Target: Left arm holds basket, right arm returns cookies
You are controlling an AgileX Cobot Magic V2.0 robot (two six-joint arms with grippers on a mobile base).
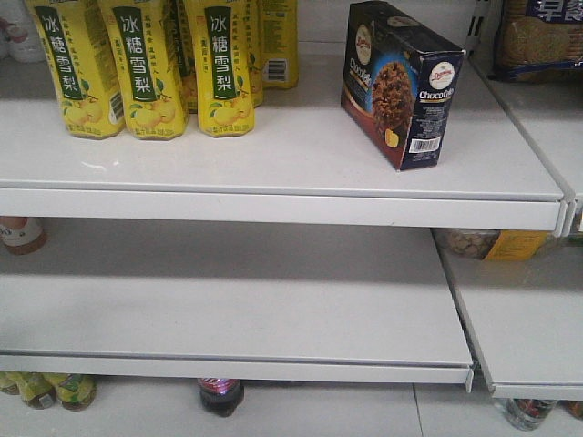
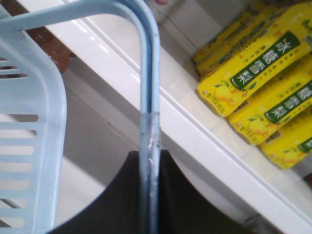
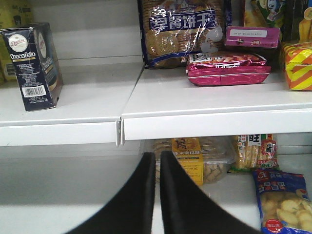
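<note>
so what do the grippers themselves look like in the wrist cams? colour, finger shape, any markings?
Both look matte black. The right gripper shows two smooth wedge fingers tapering to narrow rounded tips, no markings or cables in view. Of the left gripper only a dark, broad, wedge-like mass shows at the bottom edge; too close to make out detail.

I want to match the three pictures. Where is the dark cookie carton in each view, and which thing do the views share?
Front view: the cookie carton stands upright at the upper right, on the top white shelf.
Left wrist view: not in it; only the basket and the yellow drink cartons show.
Right wrist view: far left, upright on the shelf, barcode side facing the camera.
Shared landmark: the top white shelf.
</note>
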